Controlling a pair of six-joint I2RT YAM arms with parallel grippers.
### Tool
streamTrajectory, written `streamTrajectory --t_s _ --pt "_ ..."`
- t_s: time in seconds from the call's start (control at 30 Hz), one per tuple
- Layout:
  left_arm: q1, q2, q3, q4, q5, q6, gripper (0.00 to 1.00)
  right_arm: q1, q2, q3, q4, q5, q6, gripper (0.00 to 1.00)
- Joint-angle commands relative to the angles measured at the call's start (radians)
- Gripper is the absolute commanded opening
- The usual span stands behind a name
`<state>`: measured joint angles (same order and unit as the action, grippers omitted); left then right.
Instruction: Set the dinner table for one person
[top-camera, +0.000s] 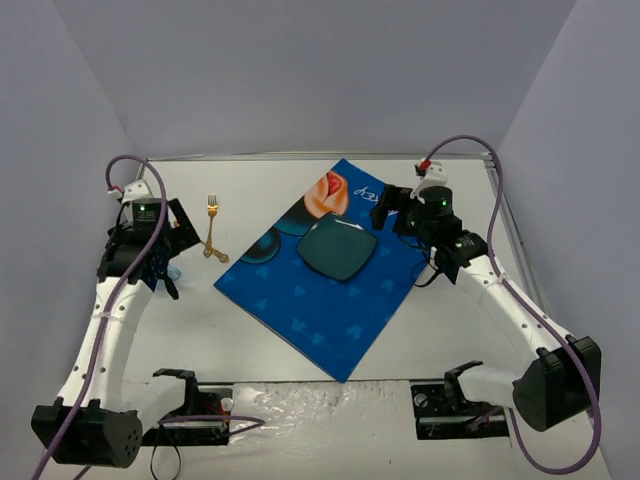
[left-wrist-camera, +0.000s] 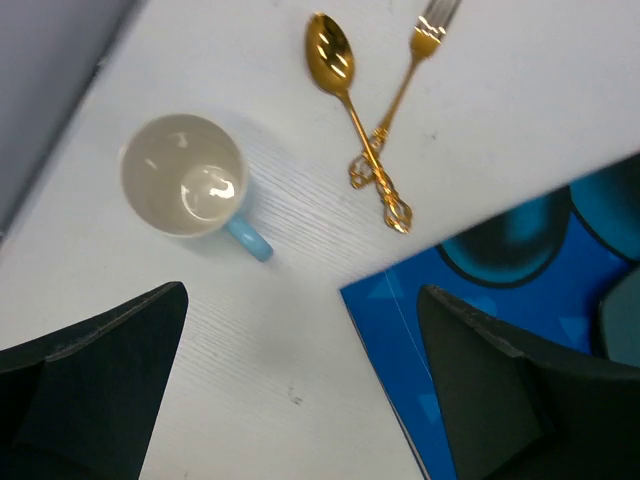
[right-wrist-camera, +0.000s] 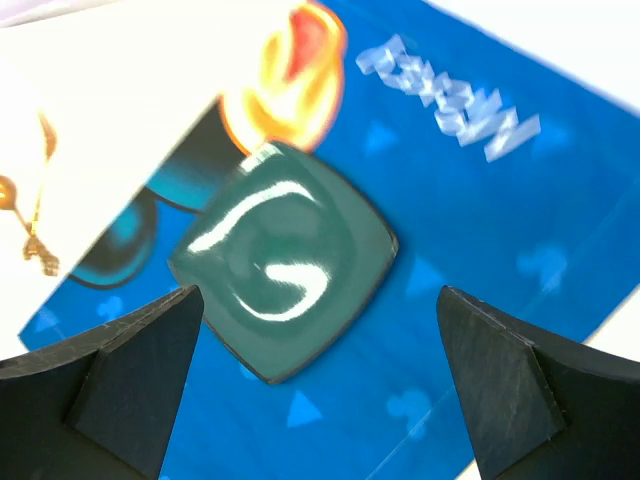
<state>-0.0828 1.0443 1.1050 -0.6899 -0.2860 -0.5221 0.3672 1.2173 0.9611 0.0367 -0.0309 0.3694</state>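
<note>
1. Top view: the dinner table (top-camera: 270, 345) is carrying a blue mat (top-camera: 320, 310) at centre, a green plate (top-camera: 338, 248) lying on it.
2. Left wrist view: the left gripper (left-wrist-camera: 302, 295) is hanging spread and empty above the bare tabletop, near a mug (left-wrist-camera: 185, 175), spoon (left-wrist-camera: 345, 95) and fork (left-wrist-camera: 400, 95) (handles crossing).
3. Right wrist view: the right gripper (right-wrist-camera: 320, 295) is hovering spread above the green plate, seemingly clear of it.

fork (left-wrist-camera: 398, 95) tines past top edge

White dinner table (top-camera: 250, 340), blue cartoon-print mat (top-camera: 330, 310), teal plate (top-camera: 338, 248), gold fork (left-wrist-camera: 424, 42), gold spoon (left-wrist-camera: 332, 55)
</note>
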Motion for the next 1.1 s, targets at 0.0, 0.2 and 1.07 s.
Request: streamTrajectory --t_s 0.0,0.2,1.07 --pt "0.216 0.067 0.075 0.024 0.115 0.106 0.97 -0.002 0.003 0.083 -0.003 -0.122 -0.147 1.00" --pt "0.405 0.182 0.083 0.035 0.169 0.085 0.97 0.000 0.026 0.084 -0.001 -0.245 -0.155 1.00" --pt "0.545 0.329 -0.121 0.271 0.263 0.048 0.58 0.024 -0.097 0.000 0.005 -0.303 -0.169 1.00"
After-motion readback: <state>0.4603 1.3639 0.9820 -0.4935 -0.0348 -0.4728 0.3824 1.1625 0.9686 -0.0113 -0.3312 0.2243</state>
